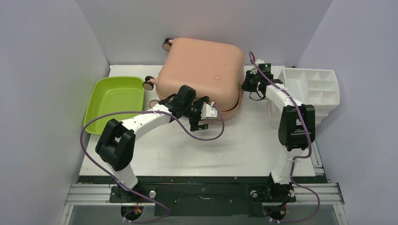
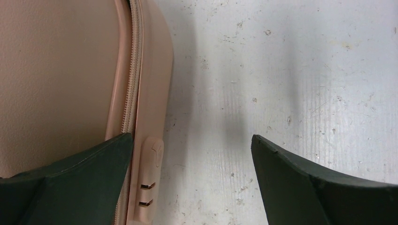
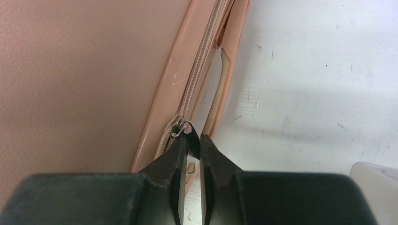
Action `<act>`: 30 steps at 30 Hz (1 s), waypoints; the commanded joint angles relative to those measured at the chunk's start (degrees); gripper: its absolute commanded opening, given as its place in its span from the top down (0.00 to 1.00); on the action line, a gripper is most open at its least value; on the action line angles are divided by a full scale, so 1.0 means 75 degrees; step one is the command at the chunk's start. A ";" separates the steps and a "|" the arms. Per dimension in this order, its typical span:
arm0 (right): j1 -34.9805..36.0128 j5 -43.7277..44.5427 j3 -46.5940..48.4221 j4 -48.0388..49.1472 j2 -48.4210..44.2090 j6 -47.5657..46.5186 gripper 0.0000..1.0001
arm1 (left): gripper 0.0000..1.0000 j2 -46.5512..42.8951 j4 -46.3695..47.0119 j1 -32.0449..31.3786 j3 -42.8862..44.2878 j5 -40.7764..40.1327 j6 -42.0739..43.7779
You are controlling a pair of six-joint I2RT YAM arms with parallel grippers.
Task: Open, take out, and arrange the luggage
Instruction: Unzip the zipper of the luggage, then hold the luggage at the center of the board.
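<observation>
The salmon-pink luggage (image 1: 202, 65) lies flat and closed at the back middle of the table, wheels to the left. My right gripper (image 1: 246, 84) is at its right edge, shut on the black zipper pull (image 3: 190, 131), whose metal ring (image 3: 180, 127) hangs on the slider at the zip line. In the right wrist view the gripper (image 3: 192, 138) pinches that tab beside the side handle (image 3: 219, 89). My left gripper (image 1: 202, 118) stands open at the luggage's front edge. In the left wrist view (image 2: 191, 140) one finger (image 2: 84, 173) overlaps the shell by the zip (image 2: 132, 70); the lock block (image 2: 150, 178) lies between the fingers.
A lime-green tub (image 1: 115, 101) sits left of the luggage. A white drawer organizer (image 1: 314, 86) stands at the right, close behind my right arm. White table (image 1: 244, 150) stretches in front of the luggage. Grey walls close in the left, back and right.
</observation>
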 commanded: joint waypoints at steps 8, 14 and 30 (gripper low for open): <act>-0.0328 0.0742 -0.0018 0.0650 -0.0189 0.0074 0.99 | 0.04 -0.0300 0.0294 0.0094 0.0456 -0.0197 0.0088; -0.0319 0.0741 -0.0013 0.0647 -0.0133 0.0089 0.99 | 0.04 -0.0284 0.0196 0.0170 0.0589 -0.0129 0.0107; -0.0306 0.0754 -0.0012 0.0633 -0.0132 0.0080 0.99 | 0.04 0.0128 0.1194 0.0015 -0.0326 -0.1214 0.0078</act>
